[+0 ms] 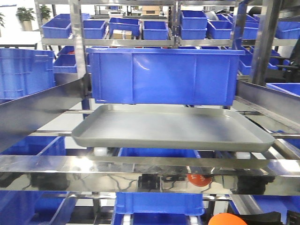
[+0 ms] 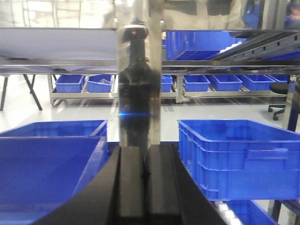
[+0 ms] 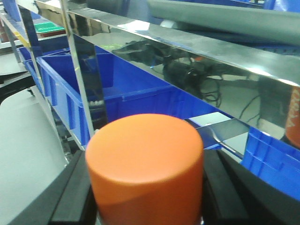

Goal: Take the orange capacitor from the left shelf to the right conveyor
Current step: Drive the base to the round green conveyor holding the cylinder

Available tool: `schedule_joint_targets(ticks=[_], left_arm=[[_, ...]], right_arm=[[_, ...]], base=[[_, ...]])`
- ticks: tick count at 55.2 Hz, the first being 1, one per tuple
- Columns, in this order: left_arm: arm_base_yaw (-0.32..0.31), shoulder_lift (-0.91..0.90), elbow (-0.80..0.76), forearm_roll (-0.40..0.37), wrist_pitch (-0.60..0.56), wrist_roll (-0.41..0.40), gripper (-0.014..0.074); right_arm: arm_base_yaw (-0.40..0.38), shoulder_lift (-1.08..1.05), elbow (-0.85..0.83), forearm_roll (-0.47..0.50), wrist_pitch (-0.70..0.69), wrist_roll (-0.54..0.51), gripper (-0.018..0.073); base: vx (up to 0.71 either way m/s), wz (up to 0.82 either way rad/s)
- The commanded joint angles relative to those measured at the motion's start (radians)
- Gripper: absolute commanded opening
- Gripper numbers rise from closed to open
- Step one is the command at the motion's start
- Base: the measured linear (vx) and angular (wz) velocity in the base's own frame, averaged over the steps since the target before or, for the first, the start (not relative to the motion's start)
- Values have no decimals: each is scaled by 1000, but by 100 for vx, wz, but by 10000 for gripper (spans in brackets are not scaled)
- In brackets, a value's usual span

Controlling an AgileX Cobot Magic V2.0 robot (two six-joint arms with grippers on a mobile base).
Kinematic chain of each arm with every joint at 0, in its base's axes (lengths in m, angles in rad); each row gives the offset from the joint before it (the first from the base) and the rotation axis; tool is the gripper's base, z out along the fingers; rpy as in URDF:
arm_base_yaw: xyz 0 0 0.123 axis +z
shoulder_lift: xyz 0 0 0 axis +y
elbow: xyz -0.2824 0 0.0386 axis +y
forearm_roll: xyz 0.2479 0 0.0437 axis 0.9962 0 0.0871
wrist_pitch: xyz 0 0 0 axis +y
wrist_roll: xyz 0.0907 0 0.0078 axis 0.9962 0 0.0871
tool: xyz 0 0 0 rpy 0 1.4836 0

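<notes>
Orange capacitor [image 3: 145,168] upright, gripped between black fingers [image 3: 70,201] of right pincer [image 3: 147,199]

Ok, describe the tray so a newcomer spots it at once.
Look at the shiny steel rack of blue bins. In its middle, in front of the biggest blue bin, a tray lies on the rack. It alone is grey, shallow and flat; its neighbours are deep and blue.
</notes>
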Motion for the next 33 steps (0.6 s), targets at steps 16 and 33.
schedule_joint_targets(ticks=[16,33], left_arm=[[-5,-12,32,-7,-82,-6,-6],[-5,-12,32,-7,-82,-6,-6]], right_arm=[[-3,-3,-29,55,6,-11,362],[-3,-3,-29,55,6,-11,362]], base=[[-6,23],[-10,39]])
